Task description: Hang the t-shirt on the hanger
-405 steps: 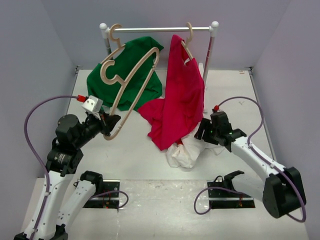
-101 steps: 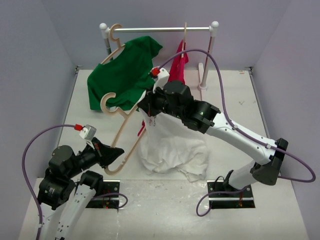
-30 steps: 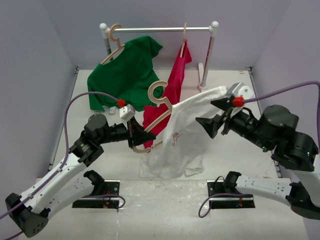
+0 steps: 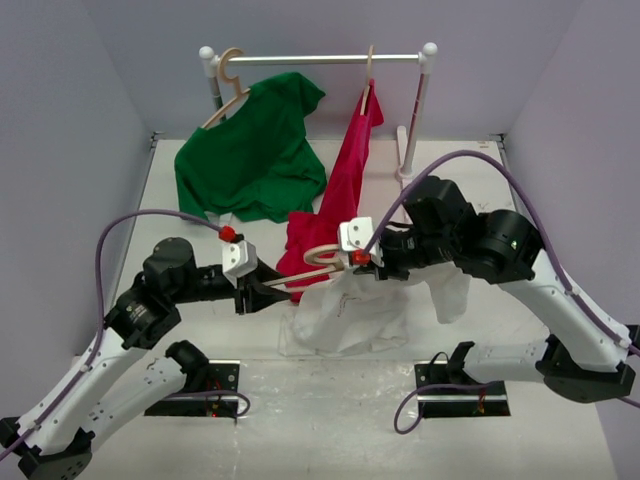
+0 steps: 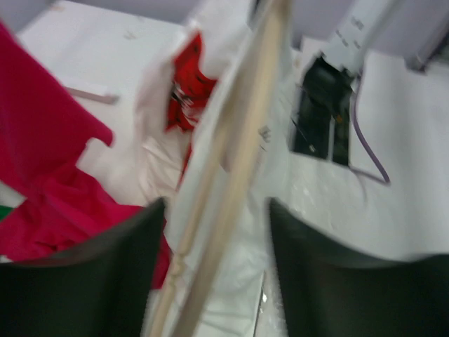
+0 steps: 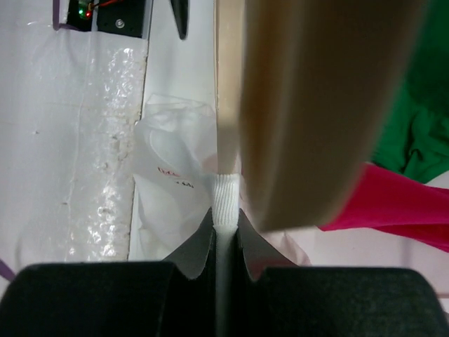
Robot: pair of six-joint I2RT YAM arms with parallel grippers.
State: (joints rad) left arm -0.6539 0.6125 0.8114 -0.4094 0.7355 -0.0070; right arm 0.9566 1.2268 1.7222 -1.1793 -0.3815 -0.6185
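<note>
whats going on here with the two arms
The left gripper is letting go of a wooden hanger out over the table. The right gripper pinches the white t-shirt by its collar at the hanger; the rest sags onto the table. A green t-shirt and a red t-shirt hang on the rack behind.

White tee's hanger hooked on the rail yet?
No, the hanger is down between the arms, off the rail.
</note>
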